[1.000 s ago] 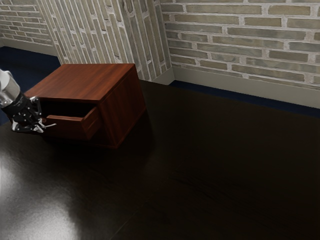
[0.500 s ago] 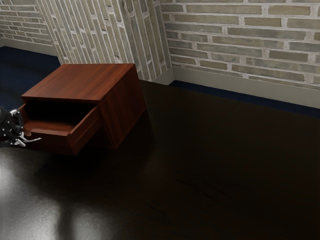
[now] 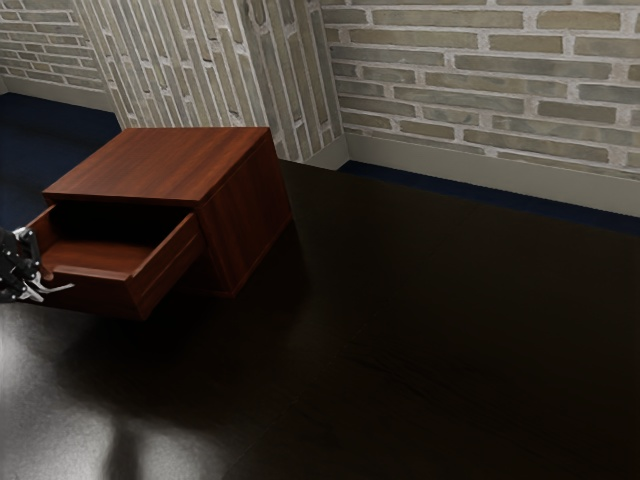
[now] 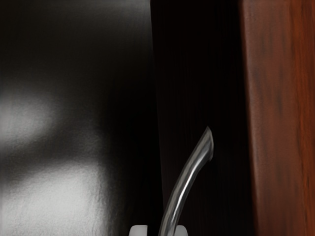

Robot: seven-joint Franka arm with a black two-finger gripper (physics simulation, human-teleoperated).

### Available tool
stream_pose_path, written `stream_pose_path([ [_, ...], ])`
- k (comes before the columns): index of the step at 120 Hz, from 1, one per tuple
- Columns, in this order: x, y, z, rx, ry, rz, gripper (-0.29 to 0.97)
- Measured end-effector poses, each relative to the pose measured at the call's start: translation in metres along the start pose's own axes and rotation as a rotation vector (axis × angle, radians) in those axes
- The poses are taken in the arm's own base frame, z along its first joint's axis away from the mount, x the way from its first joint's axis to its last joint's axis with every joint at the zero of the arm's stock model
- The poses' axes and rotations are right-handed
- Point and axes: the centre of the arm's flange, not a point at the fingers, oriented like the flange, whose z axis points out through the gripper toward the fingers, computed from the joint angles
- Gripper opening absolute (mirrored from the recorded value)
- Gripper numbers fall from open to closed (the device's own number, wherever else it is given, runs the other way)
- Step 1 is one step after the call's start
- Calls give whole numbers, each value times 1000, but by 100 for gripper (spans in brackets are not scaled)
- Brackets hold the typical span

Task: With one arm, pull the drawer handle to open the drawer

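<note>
Over at the exterior view's left edge the end effector sits low, just above the worktop, pinching the silver drawer handle. In the wrist view that curved metal bar comes up from between two pale pads, with the reddish drawer front right beside it. The drawer itself is hanging well out of the wooden cabinet, so you can see its open inside and the dark cavity behind. The cabinet stands on the glossy dark worktop near the corner, and a grey brick wall runs along the back toward the exterior view's right.
</note>
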Motion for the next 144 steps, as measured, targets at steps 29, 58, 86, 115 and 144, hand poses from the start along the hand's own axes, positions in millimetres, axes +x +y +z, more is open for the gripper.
stream_pose_path([
  [29, -1, 0, -2, -3, -4, 3, 8],
  [58, -5, -5, -21, -26, -20, 13, 14],
  [86, -69, 42, -96, -60, -6, 181, 30],
  [115, -208, 129, -92, 34, -37, 645, 55],
  [144, -260, 129, -107, 62, -77, 998, 64],
])
